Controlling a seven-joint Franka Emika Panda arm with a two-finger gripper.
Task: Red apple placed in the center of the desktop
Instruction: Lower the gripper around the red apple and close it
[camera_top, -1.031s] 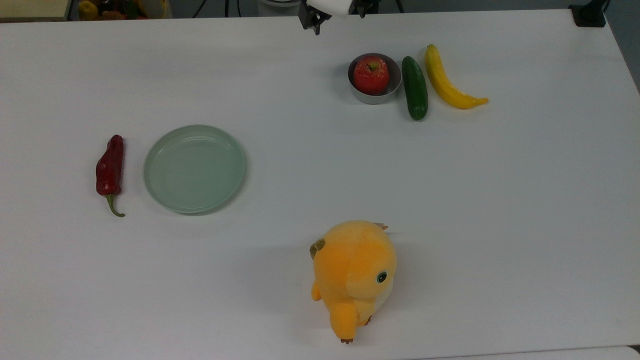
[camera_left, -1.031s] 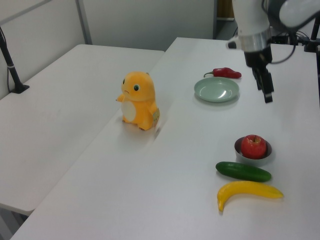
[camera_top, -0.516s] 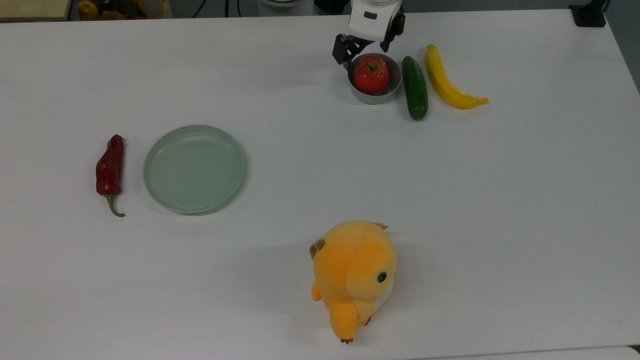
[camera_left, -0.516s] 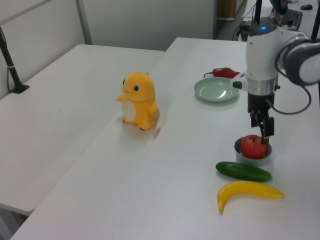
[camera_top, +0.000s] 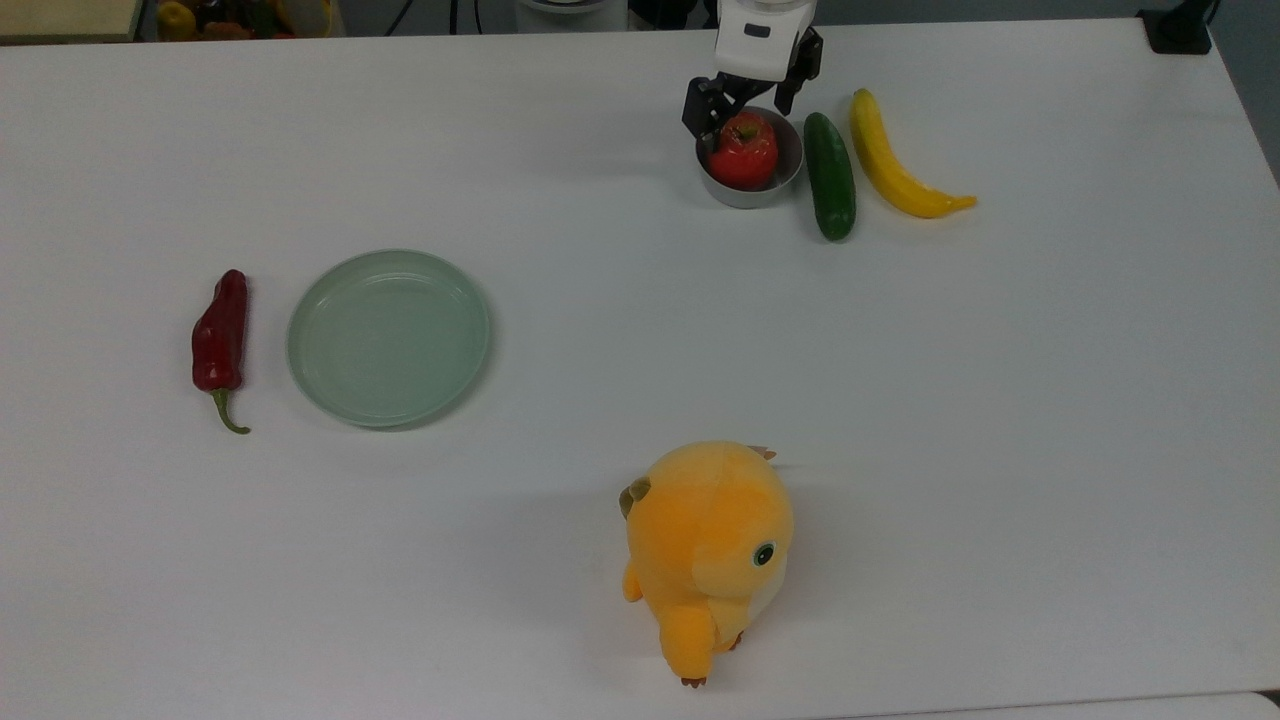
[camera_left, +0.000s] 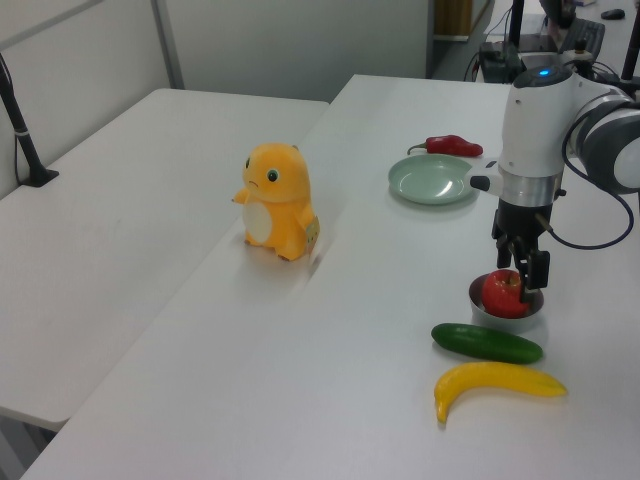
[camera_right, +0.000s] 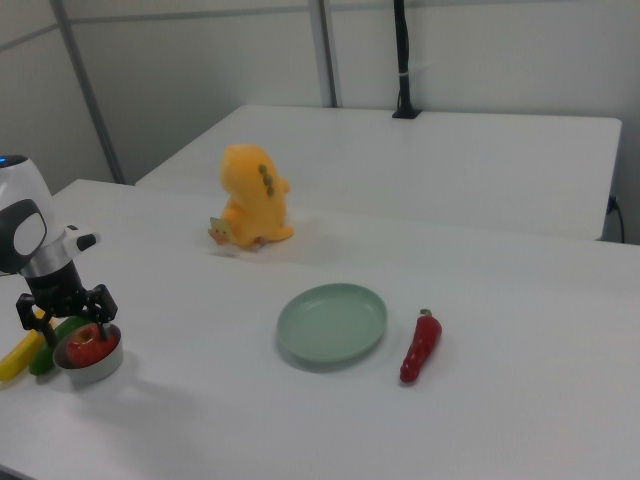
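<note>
While the tool (camera_top: 742, 112) hangs over the small grey bowl (camera_top: 750, 185), its two fingers are spread apart and straddle the top of the apple (camera_top: 743, 152), one on each side; contact with the fruit cannot be confirmed. The apple (camera_left: 506, 292) sits inside the bowl (camera_left: 506, 310), near the counter's (camera_top: 640, 330) far edge in the top view. The fruit is round, glossy and red, with a yellowish dimple around a short dark stem. The stem points upward, tilted slightly toward the arm, and the body shows no long axis.

In the top view, a cucumber (camera_top: 830, 175) lies just beside the bowl on its right, and a banana (camera_top: 895, 160) lies just beyond the cucumber; both run roughly parallel. The bowl's left side faces bare surface. The middle of the counter is open. A pale green plate (camera_top: 389, 337) and a red chili (camera_top: 220, 335) lie close together on the top view's left. An orange plush toy (camera_top: 710, 550) stands near the top view's lower edge.
</note>
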